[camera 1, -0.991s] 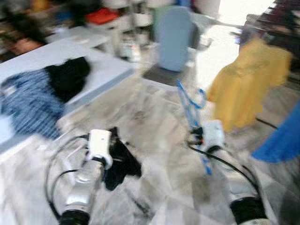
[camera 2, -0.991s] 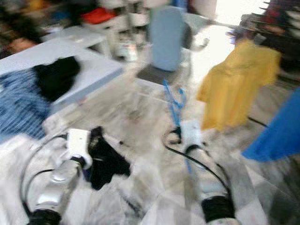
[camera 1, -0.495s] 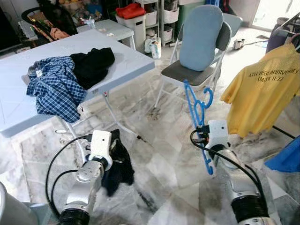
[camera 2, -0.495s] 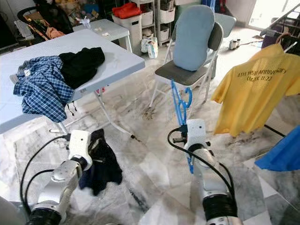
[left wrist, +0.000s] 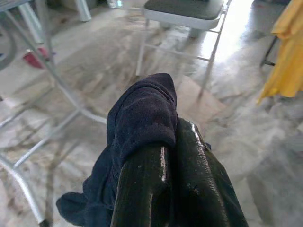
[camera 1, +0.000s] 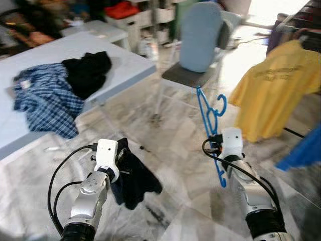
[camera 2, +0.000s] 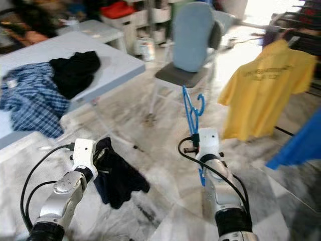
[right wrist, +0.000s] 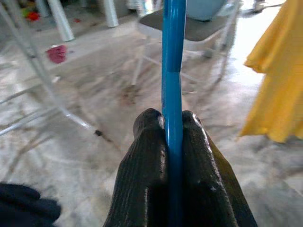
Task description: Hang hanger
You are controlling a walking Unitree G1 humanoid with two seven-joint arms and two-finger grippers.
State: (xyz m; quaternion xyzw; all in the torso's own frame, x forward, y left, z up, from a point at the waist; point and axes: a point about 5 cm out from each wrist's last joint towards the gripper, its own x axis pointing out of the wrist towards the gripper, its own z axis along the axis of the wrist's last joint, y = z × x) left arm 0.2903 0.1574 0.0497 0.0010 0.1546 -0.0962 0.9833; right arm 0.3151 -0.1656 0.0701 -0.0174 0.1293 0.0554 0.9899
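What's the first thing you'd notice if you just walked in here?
Probably the bright blue hanger sticking up in the middle, clamped in the right end effector. Next, the big yellow T-shirt hanging on the right, and the dark garment dangling from the left end effector above the marble floor. A blue plaid shirt lies heaped on the white table to the left.
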